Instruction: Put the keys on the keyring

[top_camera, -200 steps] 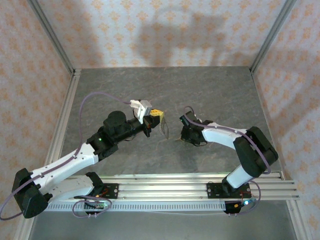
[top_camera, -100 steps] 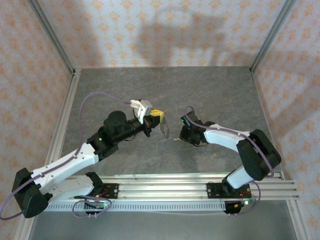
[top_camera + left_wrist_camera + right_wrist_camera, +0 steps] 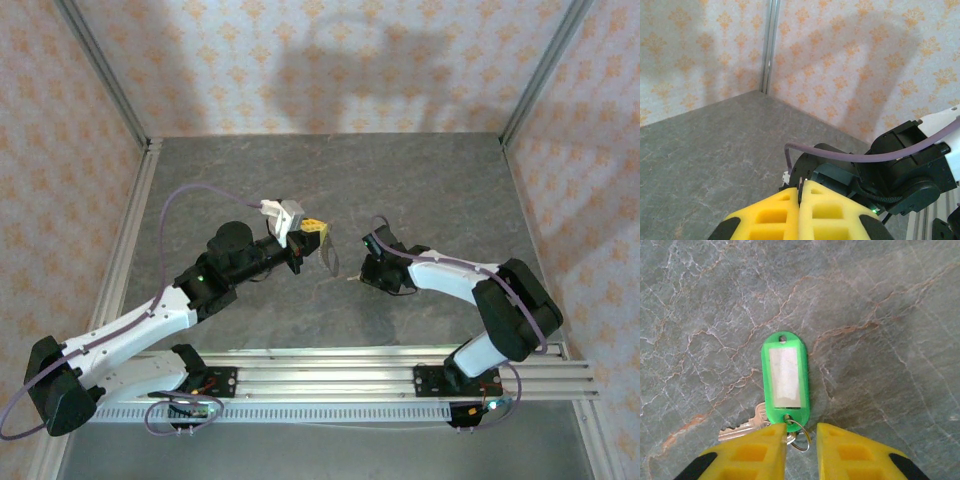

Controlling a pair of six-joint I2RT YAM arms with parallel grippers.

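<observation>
From above, the left gripper [image 3: 316, 228] is raised over the middle of the grey stone-patterned table [image 3: 430, 180], its yellow fingers closed on the top end of the keyring [image 3: 328, 254]. The keyring is a thin tan strap that curves down from the fingers toward the table. Whether its lower end touches the surface cannot be told. The right gripper [image 3: 368, 272] is just beside it to the right, pointing down and low over the table.

In the left wrist view, the left gripper's two yellow pads [image 3: 771, 215] are pressed flat against each other. Only a thin dark sliver stands up from the seam at their tips (too thin to identify here). Beyond them is the right arm [image 3: 900, 167], with a purple cable [image 3: 860, 159] arched over it. The patterned walls [image 3: 840, 60] meet in a corner behind.

In the right wrist view, the keys [image 3: 785, 376] lie flat on the table: a bright green tag with a pale label window, a silvery blade [image 3: 746, 426] angled out to the lower left, and a small metal ring [image 3: 801, 439] at the tag's near end. The right gripper [image 3: 801, 452] is narrowly open. Its fingertips stand on either side of that ring, and the left one is touching or just over the tag's bottom edge. It grips nothing.
</observation>
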